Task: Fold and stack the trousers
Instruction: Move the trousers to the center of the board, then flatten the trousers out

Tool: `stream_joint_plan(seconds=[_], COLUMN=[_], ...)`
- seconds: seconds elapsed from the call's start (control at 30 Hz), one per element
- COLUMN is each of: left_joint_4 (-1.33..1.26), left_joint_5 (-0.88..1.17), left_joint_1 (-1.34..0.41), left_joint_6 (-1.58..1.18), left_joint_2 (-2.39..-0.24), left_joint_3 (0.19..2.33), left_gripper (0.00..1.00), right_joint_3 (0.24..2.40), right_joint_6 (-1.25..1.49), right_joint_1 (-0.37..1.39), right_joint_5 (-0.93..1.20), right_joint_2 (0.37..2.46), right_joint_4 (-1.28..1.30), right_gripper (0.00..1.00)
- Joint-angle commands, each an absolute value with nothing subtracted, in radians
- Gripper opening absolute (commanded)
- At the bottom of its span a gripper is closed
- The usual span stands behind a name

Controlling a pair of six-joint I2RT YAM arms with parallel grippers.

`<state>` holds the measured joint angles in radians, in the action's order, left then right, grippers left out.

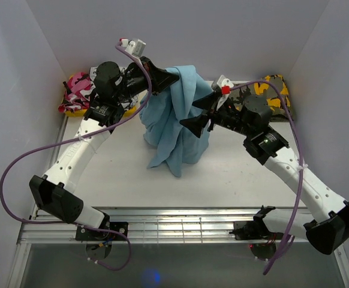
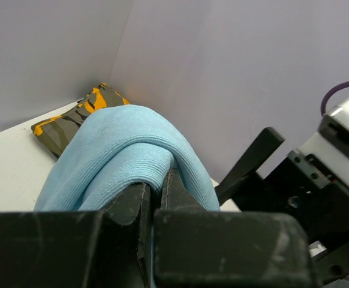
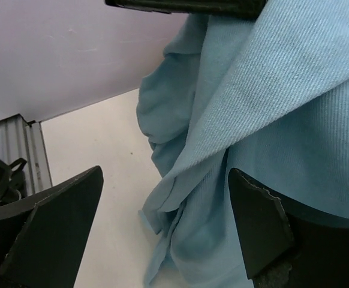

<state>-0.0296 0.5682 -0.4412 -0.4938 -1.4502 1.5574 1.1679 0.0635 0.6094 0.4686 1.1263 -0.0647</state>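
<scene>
**While pinched at the top, trousers hang in a bunch over the far middle of the table**

Where the cloth is gathered highest, the light-blue trousers [image 1: 177,126] are caught in the left gripper [image 1: 165,77]. They drop from it in long loose folds. The lower end narrows to a point toward the near side and seems to reach the white table [image 1: 120,174]. Actual contact is hard to confirm.

The left wrist view shows a thick fold of the trousers [image 2: 120,144] draped over the left gripper [image 2: 156,189]. Its jaws are clamped together on the cloth.

Right gripper [image 1: 199,114] sits at the right flank of the hanging cloth, about mid-height, jaws wide apart and holding nothing. In its own wrist view the right gripper [image 3: 162,180] has one finger in front of the trousers [image 3: 282,108] and the other over bare table. Whether a fingertip touches the cloth I cannot tell.

Far left corner: a pink camouflage cloth [image 1: 78,90], partly behind the left arm. Far right corner: an orange camouflage cloth [image 1: 273,93], folded flat and also seen from the left wrist [image 2: 72,117]. Only the orange one lies well apart from the trousers.

Purple cables [image 1: 18,162] loop off both arms.
</scene>
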Motion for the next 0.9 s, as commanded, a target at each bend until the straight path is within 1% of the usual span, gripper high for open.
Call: stream_joint_plan(seconds=[0.0,0.13,0.2,0.27,0.3,0.33,0.37,0.4,0.43,0.47,0.5,0.53,0.6,0.63,0.73,0.87], left_joint_4=[-0.126,-0.132,-0.127,-0.123,-0.120,-0.114,-0.106,-0.098,-0.077,-0.063,-0.054,-0.032,-0.028,-0.041,-0.093,-0.055], left_joint_5=[0.525,0.506,0.492,0.466,0.448,0.428,0.387,0.361,0.335,0.304,0.225,0.171,0.024,-0.029,-0.125,-0.123], left_joint_1=[-0.449,-0.449,-0.448,-0.448,-0.448,-0.448,-0.445,-0.443,-0.440,-0.430,-0.425,-0.420,-0.400,-0.396,-0.390,-0.390], left_joint_6=[-0.479,-0.480,-0.479,-0.460,-0.454,-0.448,-0.436,-0.433,-0.428,-0.420,-0.394,-0.367,-0.301,-0.208,-0.018,0.083], left_joint_2=[-1.416,-1.384,-1.370,-1.338,-1.325,-1.313,-1.289,-1.276,-1.264,-1.232,-1.212,-1.191,-1.128,-1.111,-1.059,-1.026], left_joint_3=[1.629,1.626,1.623,1.609,1.602,1.598,1.594,1.592,1.591,1.585,1.579,1.575,1.572,1.574,1.574,1.565], left_gripper=[0.00,0.00,0.00,0.00,0.00,0.00,0.00,0.00,0.00,0.00,0.00,0.00,0.00,0.00,0.00,0.00], right_joint_3=[1.176,1.198,1.207,1.213,1.226,1.233,1.238,1.247,1.277,1.291,1.310,1.360,1.406,1.420,1.469,1.528], right_joint_6=[0.014,-0.061,-0.083,-0.086,-0.093,-0.112,-0.132,-0.147,-0.165,-0.182,-0.190,-0.202,-0.233,-0.244,-0.294,-0.350], right_joint_1=[0.656,0.684,0.684,0.684,0.684,0.684,0.684,0.684,0.684,0.684,0.684,0.687,0.705,0.713,0.753,0.758], right_joint_5=[0.359,0.120,0.078,0.016,0.005,-0.036,-0.044,-0.048,-0.037,-0.023,-0.011,0.068,0.124,0.177,0.244,0.302], right_joint_2=[1.209,1.342,1.377,1.417,1.430,1.451,1.457,1.465,1.476,1.476,1.476,1.473,1.470,1.460,1.472,1.497], right_joint_4=[-0.153,-0.144,-0.144,-0.156,-0.156,-0.155,-0.156,-0.152,-0.126,-0.114,-0.098,-0.072,-0.011,-0.006,0.038,0.152], right_gripper=[0.90,0.90,0.91,0.95,0.86,0.75,0.35,0.14,0.08,0.08,0.08,0.08,0.08,0.08,0.08,0.08])
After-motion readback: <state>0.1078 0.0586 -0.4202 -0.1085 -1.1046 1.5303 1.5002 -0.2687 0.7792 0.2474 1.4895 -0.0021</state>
